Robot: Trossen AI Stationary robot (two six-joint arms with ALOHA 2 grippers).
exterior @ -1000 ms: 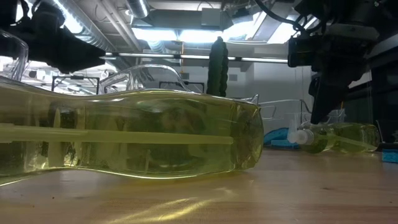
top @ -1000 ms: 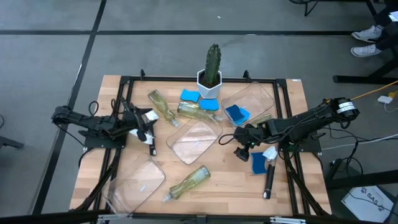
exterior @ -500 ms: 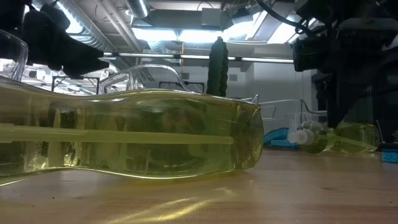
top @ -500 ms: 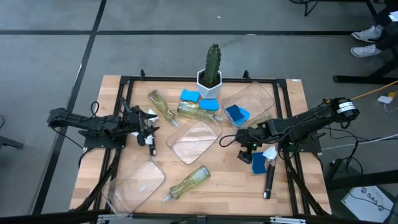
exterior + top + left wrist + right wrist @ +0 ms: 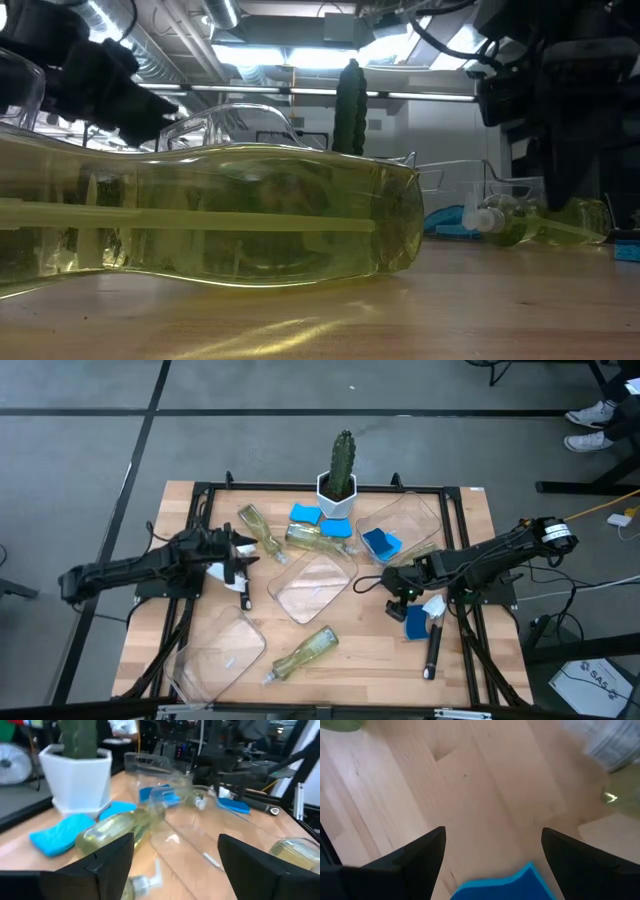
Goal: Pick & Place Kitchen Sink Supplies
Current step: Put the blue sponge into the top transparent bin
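The left hand (image 5: 243, 553) has moved from 9 o'clock toward the desk (image 5: 350, 645) centre, fingers spread, empty, near a bottle (image 5: 260, 530). The right hand (image 5: 397, 582), spread too, has shifted slightly toward 3 o'clock, just beside a blue sponge (image 5: 416, 622).

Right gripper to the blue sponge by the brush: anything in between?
Nothing visible. The right gripper is open just beside the blue sponge, and its wrist view shows only bare wood between its fingers and the sponge's edge. The black-handled brush lies on the sponge's far side, out of the path.
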